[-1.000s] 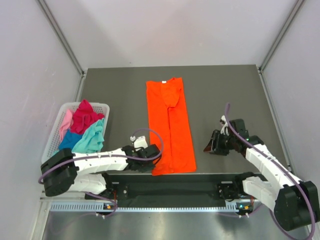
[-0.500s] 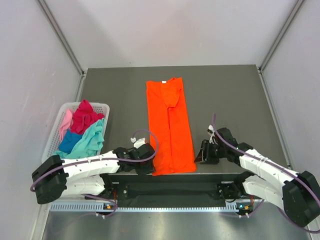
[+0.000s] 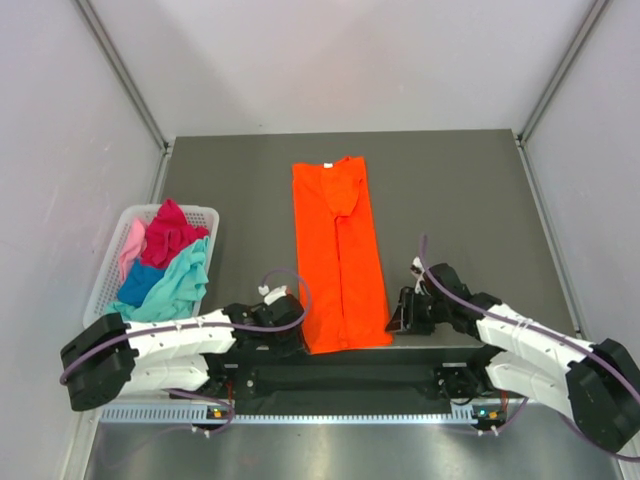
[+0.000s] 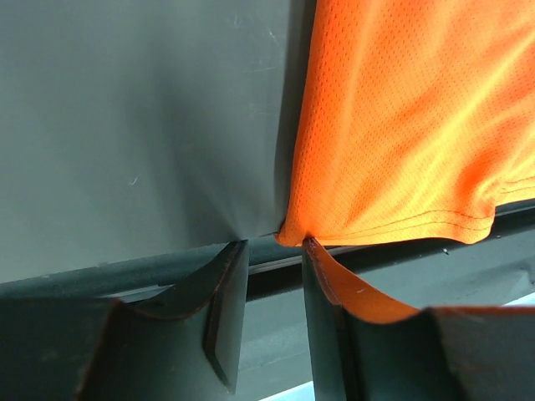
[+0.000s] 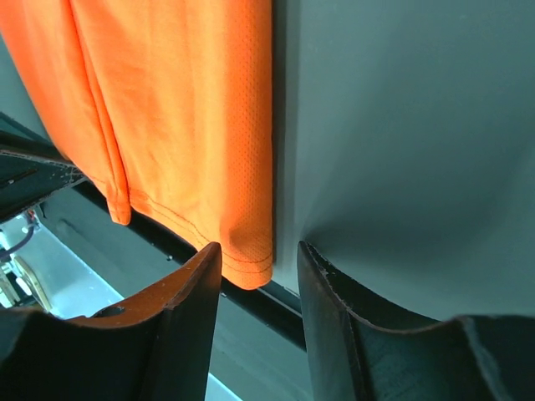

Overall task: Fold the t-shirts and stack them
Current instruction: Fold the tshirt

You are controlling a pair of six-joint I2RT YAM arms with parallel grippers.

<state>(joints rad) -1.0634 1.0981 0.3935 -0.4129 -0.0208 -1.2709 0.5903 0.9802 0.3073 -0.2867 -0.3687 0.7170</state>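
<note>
Two end effectors, both mine, sit low at the near edge of the surface (image 3: 450, 190). The orange t-shirt (image 3: 340, 250) lies as a long narrow strip down the middle, collar end far, hem hanging just over the near edge.

My left end effector (image 4: 274, 246) has its fingers spread. Its tips meet the hem's near-left corner, with no cloth pinched. My right end effector (image 5: 259, 251) is likewise spread, the near-right corner just above the gap.

Both forearms lie low, angled inward. Bare surface flanks the strip on either side and beyond it.

The white lattice basket (image 3: 108, 270) at the left edge holds a magenta t-shirt (image 3: 168, 232), a pale pink t-shirt (image 3: 131, 243) and a teal t-shirt (image 3: 180, 278), well apart from the strip.
</note>
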